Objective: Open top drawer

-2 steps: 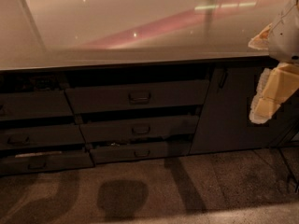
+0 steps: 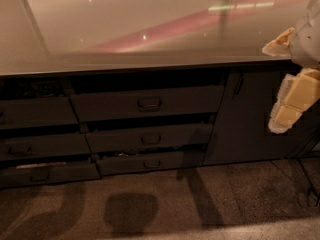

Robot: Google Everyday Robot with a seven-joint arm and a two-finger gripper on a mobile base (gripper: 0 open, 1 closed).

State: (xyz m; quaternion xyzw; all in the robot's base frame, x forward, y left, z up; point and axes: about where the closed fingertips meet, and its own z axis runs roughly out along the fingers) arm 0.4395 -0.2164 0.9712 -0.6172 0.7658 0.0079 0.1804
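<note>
Camera view. Looks down at a slant on a glossy pale worktop (image 2: 125,29) streaked with pinkish reflected light, above a run of dark grey cabinet fronts.

In the middle column, directly under the worktop edge: the top drawer (image 2: 110,105), widest of the fronts, with a small loop handle (image 2: 149,103) at its centre. Stands a little forward of the cabinet face, with a dark gap above its upper edge.

Below it, two slimmer drawers (image 2: 115,140), likewise slightly forward, each with a like handle.

To the left, another column of three drawer fronts (image 2: 35,113), cut off by the frame edge, with a pale strip (image 2: 40,165) on the lowest.

To the right of the top drawer, a tall plain cabinet door (image 2: 245,129) with a vertical handle (image 2: 239,85) near its upper left corner.

At the far right edge, the hand (image 2: 291,104): pale cream and yellow, in front of the right part of the cabinet door, about level with the top drawer and well apart from its loop handle. Fully open. Nothing seen in its hold.

At the bottom, a speckled brown floor (image 2: 60,219) crossed by dark shadows (image 2: 131,211).
</note>
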